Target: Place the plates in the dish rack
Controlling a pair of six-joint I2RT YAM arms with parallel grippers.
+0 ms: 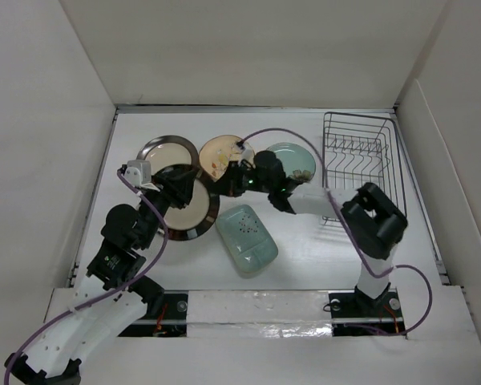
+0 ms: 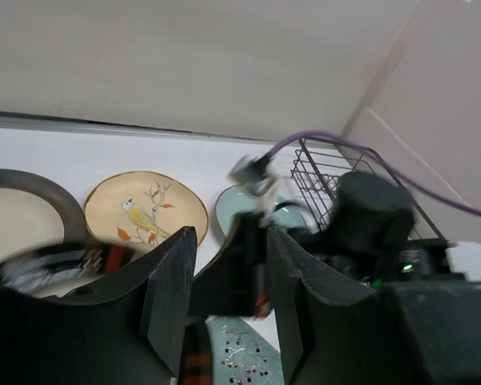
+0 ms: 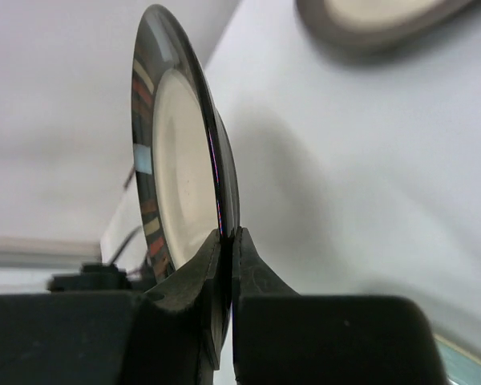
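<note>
My right gripper (image 1: 219,186) is shut on the rim of a dark-rimmed plate with a cream centre (image 1: 188,210). In the right wrist view the jaws (image 3: 227,237) pinch that plate (image 3: 180,184) edge-on, tilted up off the table. My left gripper (image 1: 176,192) is open over the same plate's far rim; in the left wrist view its fingers (image 2: 231,234) stand a little apart with the right gripper between them. The second dark-rimmed plate (image 1: 167,150), the cream floral plate (image 1: 220,154), the round teal plate (image 1: 293,160) and the speckled teal plate (image 1: 246,239) lie flat. The black wire dish rack (image 1: 361,164) stands empty.
White walls enclose the table on the left, back and right. The right arm's elbow (image 1: 373,220) rises just in front of the rack. A purple cable (image 1: 289,132) arcs over the round teal plate toward the rack.
</note>
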